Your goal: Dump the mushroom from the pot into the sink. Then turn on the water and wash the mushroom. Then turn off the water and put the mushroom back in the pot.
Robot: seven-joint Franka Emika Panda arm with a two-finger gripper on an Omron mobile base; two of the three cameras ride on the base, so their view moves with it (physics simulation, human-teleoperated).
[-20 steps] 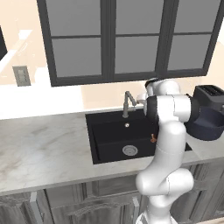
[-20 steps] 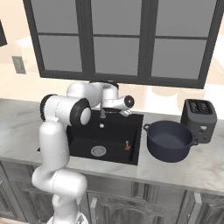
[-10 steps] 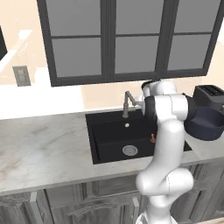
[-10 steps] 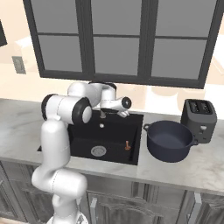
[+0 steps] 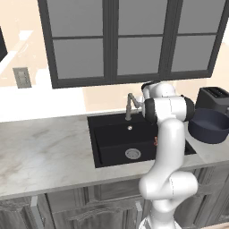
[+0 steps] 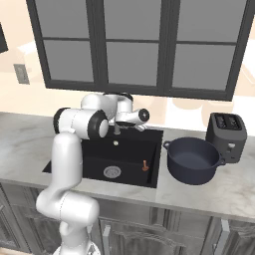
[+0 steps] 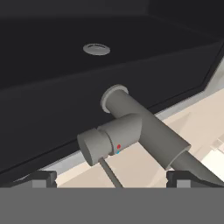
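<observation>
The two-finger claw (image 7: 111, 179) is held spread wide at the grey metal faucet (image 7: 131, 133) behind the rectangular matte-black sink (image 6: 89, 162), its dark tips standing either side of the thin lever, nothing gripped. The tiny reddish-brown mushroom (image 6: 145, 165) is seen in the basin's right part. The round navy-blue pot (image 6: 193, 160) is set on the marble worktop (image 6: 229, 184), beside a black toaster (image 6: 227, 135).

From behind the arm, left and right, we look forward and down; both views share the sink (image 5: 129, 143) (image 6: 119, 159). Our hand camera is very close to the faucet (image 7: 131, 131).
</observation>
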